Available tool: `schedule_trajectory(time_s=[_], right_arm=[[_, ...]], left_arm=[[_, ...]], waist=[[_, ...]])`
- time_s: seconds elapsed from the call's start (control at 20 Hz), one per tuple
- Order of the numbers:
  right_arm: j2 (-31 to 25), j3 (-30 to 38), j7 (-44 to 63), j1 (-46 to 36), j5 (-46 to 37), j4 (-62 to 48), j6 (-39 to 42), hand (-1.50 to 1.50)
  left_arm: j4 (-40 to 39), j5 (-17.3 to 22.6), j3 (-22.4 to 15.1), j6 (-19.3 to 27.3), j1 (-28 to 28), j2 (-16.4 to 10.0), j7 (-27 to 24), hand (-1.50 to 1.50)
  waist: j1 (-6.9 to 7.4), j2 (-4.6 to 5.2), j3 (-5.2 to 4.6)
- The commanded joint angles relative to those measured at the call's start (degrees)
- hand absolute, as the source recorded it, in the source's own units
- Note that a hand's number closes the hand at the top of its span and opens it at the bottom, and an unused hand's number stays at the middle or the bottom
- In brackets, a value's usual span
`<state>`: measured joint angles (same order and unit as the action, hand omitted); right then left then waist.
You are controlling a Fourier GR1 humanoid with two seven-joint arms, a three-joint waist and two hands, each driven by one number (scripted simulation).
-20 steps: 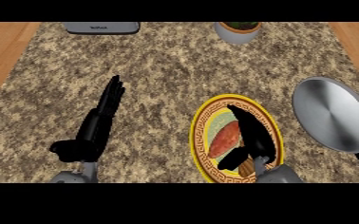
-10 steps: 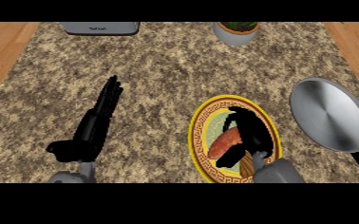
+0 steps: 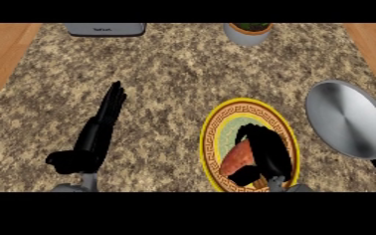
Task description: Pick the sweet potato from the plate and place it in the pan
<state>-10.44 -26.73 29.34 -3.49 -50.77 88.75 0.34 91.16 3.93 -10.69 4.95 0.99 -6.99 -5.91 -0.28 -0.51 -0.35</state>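
text readable: none | grey box (image 3: 104,29) at the far edge of the bench (image 3: 183,79), left of middle: one short dark mark on its front face, too small to tell the letters | plate (image 3: 246,103): rim carries a dark key-pattern band on yellow, ornament only

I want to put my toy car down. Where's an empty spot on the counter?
Bare counter stretches between the grey box and plant pot at the back and the left hand and plate. Crowded: plate beside pan, right hand round the sweet potato.
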Motion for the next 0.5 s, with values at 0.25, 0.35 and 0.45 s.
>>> schedule_trajectory(time_s=[0.25,0.35,0.45], right_arm=[[-7.71,-3.12,4.58,7.67,-11.27,22.43,0.01,1.50],[-6.67,-1.73,6.03,6.34,-13.61,24.80,-1.98,1.50],[-7.68,-2.72,5.04,11.28,-16.09,30.07,-6.96,1.50]], left_arm=[[-0.48,0.35,1.51,-0.98,0.61,0.10,0.03,0.00],[-0.70,0.04,0.97,-1.77,-0.86,-0.15,-1.49,0.00],[0.53,-1.46,-1.09,-0.41,-2.72,1.19,-1.05,0.00]], waist=[[-0.48,0.21,0.30],[-0.20,0.27,0.31],[-0.51,0.12,0.35]])
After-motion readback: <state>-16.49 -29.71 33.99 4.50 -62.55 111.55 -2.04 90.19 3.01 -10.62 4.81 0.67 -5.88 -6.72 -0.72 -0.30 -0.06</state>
